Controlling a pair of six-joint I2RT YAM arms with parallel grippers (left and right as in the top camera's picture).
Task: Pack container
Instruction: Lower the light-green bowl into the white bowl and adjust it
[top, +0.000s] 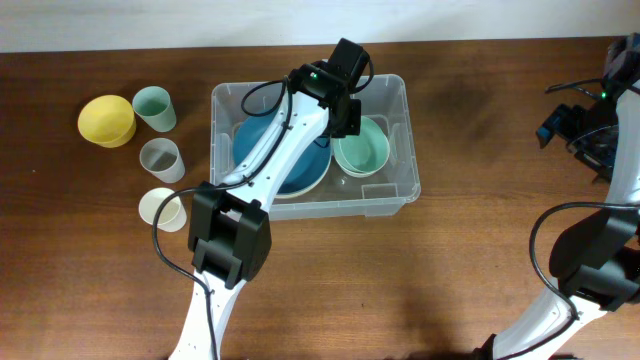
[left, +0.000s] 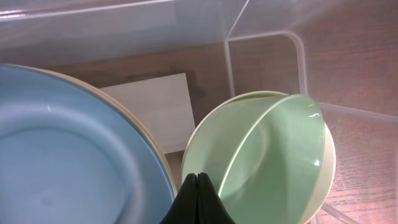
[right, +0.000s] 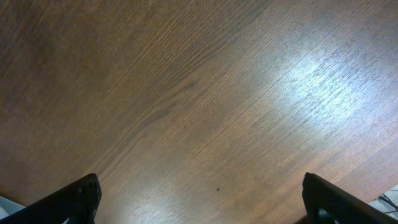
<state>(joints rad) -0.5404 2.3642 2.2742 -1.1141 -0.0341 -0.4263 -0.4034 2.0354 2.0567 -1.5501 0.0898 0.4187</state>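
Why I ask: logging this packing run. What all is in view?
container: 1, clear, table centre
blue plate: 1, blue, inside container, left side
green bowls: 2, green, inside container, right side
label: 1, white, container base
yellow bowl: 1, yellow, table's left end
cups: 3, mint, grey, cream, left of container
table: 1, brown wood
left hand: 1, black, closed on green bowl's rim
right hand: 1, black, open over bare table

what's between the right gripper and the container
Nothing but bare wooden table lies between the right gripper and the container. The overhead view shows this.
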